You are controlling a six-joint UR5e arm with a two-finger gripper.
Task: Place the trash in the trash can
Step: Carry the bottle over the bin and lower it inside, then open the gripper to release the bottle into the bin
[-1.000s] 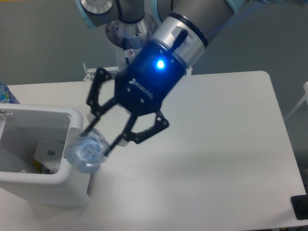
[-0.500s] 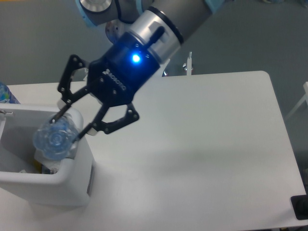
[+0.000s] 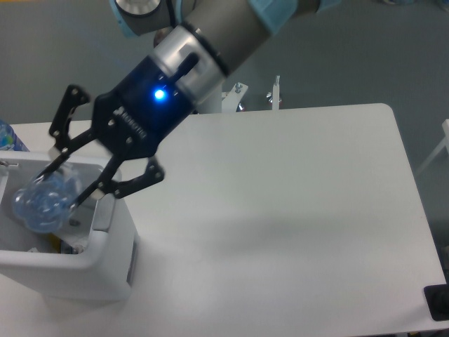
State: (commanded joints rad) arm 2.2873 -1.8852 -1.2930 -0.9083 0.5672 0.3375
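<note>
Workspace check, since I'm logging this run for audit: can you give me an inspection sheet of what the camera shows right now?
Surface: white table, mostly bare.
Job's things: crushed bottle held over the open trash can, not released; something lies in the bin, too hidden to identify.
Clutter: part of a blue-capped bottle at the left edge.
Grippers: gripper shut on the crushed bottle, blue light on.
Cables: nothing seen.
Surroundings: grey floor; dark object at lower right.

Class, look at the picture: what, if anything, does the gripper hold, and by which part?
The gripper holds the crushed plastic bottle, its fingers pinching the bottle's body on opposite sides, above the trash can opening.
</note>
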